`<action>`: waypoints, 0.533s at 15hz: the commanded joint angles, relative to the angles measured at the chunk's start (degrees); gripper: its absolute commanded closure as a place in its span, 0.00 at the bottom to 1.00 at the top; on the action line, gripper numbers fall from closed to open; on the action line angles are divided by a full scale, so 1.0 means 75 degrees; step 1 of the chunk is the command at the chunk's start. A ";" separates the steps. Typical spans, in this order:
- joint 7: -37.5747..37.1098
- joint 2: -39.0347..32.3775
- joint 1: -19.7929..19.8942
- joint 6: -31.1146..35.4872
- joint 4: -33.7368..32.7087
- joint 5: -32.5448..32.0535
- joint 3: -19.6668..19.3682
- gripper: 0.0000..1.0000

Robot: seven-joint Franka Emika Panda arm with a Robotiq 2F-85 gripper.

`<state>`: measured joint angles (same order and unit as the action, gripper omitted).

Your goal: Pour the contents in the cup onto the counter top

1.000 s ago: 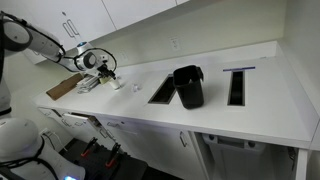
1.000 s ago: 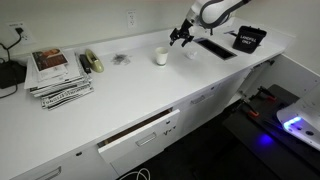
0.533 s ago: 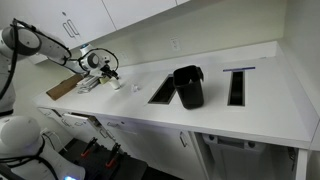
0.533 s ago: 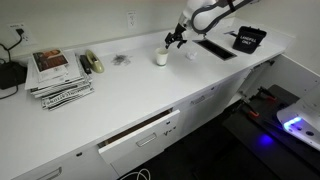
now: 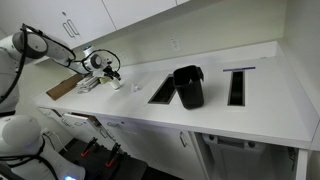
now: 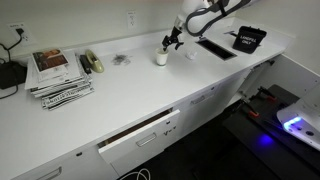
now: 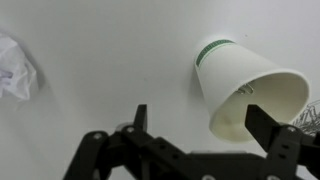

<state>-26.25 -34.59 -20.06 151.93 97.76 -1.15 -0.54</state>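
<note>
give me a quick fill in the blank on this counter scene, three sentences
The small white paper cup has a ___ band around it.
The black Robotiq gripper is ___, not shut on the cup.
The large bin-like container between the dark slots is ___.
Missing: green; open; black.

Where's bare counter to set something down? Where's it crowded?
Biggest free patch: counter top front strip between the stacked magazines and the cup. Also bare past the far slot, toward the counter's end. Crowded: around the cup beside the open gripper, and between the two slots, where the black container stands.
</note>
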 commanded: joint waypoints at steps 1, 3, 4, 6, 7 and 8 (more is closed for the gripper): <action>-0.0197 -0.0282 -0.0138 -0.0386 -0.0476 -0.0140 -0.0158 0.26; -0.0196 -0.0357 -0.0146 -0.0419 -0.0539 -0.0137 -0.0170 0.42; -0.0195 -0.0384 -0.0148 -0.0426 -0.0559 -0.0134 -0.0175 0.49; -0.0202 -0.0433 -0.0160 -0.0454 -0.0607 -0.0137 -0.0189 0.65; -0.0199 -0.0449 -0.0162 -0.0466 -0.0625 -0.0135 -0.0190 0.73; -0.0198 -0.0465 -0.0168 -0.0471 -0.0646 -0.0136 -0.0191 0.80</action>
<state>-26.25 -37.34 -20.17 151.00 95.12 -1.17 -0.85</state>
